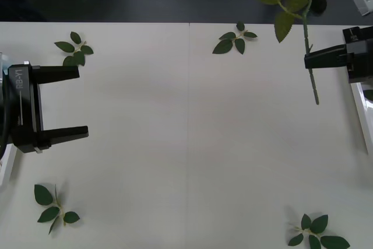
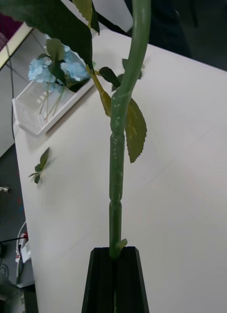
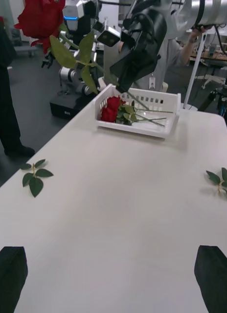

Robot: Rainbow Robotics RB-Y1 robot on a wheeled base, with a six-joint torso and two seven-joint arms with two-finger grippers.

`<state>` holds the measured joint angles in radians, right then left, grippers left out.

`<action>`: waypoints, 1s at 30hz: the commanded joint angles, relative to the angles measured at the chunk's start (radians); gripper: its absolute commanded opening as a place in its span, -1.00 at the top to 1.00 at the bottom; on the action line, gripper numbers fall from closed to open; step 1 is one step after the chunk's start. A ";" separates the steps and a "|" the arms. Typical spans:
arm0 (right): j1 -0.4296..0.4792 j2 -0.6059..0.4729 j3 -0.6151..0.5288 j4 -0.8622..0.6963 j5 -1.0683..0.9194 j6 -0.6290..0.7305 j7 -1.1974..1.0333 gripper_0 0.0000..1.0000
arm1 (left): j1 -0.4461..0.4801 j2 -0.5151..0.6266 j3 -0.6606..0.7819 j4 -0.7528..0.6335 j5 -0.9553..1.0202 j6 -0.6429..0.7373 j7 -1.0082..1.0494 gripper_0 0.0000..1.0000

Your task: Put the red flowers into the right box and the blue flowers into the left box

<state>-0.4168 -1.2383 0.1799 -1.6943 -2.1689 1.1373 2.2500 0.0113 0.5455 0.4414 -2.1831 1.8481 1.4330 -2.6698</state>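
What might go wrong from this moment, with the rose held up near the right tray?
1. The right gripper pinches the red rose low on its thin stem, with the bloom high above, so it may swing or slip while being lowered.
2. The right box already holds roses; the new rose's long stem might hang over the rim.
3. The left gripper is moving with its jaws open and looks unlikely to interfere.

R jaws clamp green stem point(image 2: 116, 195); blue flowers point(image 2: 50, 68) in white tray point(image 2: 30, 115) beyond.
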 commanded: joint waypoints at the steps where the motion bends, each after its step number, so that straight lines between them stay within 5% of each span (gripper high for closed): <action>1: -0.010 -0.035 -0.054 0.058 0.083 0.082 -0.090 1.00 | 0.019 0.090 0.011 0.029 0.013 0.003 -0.035 -1.00; 9: 0.055 -0.089 -0.143 0.209 0.215 0.160 -0.168 1.00 | 0.022 0.195 0.048 0.129 0.036 0.003 -0.035 -1.00; 21: 0.273 -0.178 -0.309 0.423 0.339 0.176 -0.170 1.00 | 0.018 0.260 0.123 0.287 0.069 0.110 -0.035 -1.00; 30: 0.286 -0.198 -0.315 0.585 0.529 0.145 -0.178 1.00 | -0.014 0.258 0.151 0.356 0.033 0.149 -0.035 -1.00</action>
<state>-0.1100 -1.3827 -0.1331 -1.1328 -1.6782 1.3040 2.0974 0.0116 0.7830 0.5638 -1.8230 1.8900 1.5770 -2.6698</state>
